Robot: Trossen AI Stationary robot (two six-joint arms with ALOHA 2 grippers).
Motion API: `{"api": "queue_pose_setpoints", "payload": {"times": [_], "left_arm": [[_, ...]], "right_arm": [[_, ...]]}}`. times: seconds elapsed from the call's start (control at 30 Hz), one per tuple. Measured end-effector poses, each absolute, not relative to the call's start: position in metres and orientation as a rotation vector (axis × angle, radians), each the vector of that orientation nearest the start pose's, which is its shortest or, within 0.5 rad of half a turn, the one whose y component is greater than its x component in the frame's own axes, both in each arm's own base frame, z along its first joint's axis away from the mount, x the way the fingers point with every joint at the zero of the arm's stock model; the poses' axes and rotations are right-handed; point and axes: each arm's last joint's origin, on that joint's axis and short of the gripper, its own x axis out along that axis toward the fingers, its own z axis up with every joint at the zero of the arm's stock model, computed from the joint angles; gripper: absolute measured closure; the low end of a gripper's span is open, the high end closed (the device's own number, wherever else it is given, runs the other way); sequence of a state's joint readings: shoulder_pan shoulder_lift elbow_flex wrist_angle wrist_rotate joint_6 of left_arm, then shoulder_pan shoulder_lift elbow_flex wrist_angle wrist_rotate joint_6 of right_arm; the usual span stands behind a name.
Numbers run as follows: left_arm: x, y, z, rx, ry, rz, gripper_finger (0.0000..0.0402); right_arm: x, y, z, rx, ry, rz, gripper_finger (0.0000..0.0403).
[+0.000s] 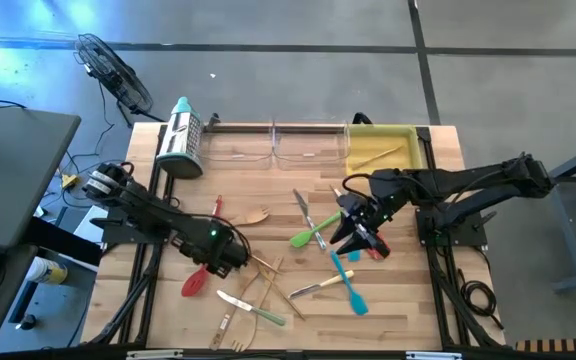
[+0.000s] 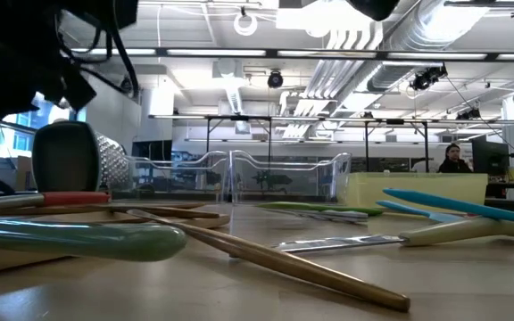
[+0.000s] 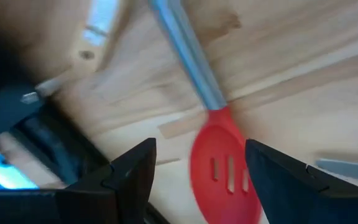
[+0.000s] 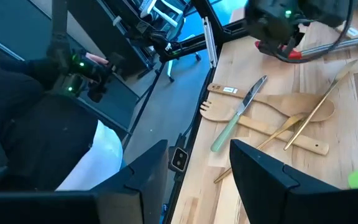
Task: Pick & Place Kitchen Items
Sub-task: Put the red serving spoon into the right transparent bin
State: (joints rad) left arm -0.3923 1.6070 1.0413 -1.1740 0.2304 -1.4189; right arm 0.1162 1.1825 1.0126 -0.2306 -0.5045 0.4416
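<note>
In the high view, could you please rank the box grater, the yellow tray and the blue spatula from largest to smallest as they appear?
1. yellow tray, the widest footprint.
2. box grater, lying on its side.
3. blue spatula, long but slim.

The tray and the grater look close in size, so their order is not certain.

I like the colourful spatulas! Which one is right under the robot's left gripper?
The red slotted spatula. It lies between the open fingers of the left gripper, while the green spatula and blue spatula lie nearer the right gripper.

Bright overhead ceiling lights point(image 2: 346, 37) in the low view, left wrist view's motion-blurred, and the closest utensils point(image 2: 78, 239) look soft.
</note>
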Motion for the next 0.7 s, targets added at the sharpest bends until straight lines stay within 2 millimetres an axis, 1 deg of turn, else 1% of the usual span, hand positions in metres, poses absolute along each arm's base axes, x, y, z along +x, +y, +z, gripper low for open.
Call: {"api": "queue_pose_setpoints", "payload": {"times": [0.1,0.23,0.4,0.6,0.7], "left_arm": [[0.233,-0.095,0.181,-0.885,1.704,0.776,0.0163],[0.235,-0.087,0.172,-0.941,1.691,0.76,0.0163],[0.237,-0.081,0.17,-0.95,1.667,0.783,0.0163],[0.236,-0.081,0.17,-0.936,1.663,0.779,0.0163],[0.235,-0.08,0.166,-0.935,1.654,0.79,0.0163]], "right_arm": [[0.254,0.044,0.329,0.5,0.533,0.515,0.0239],[0.253,0.044,0.328,0.483,0.541,0.545,0.0239],[0.252,0.044,0.327,0.451,0.548,0.578,0.0239],[0.252,0.036,0.325,0.465,0.572,0.583,0.0239],[0.251,0.033,0.324,0.475,0.58,0.59,0.0239]]}}
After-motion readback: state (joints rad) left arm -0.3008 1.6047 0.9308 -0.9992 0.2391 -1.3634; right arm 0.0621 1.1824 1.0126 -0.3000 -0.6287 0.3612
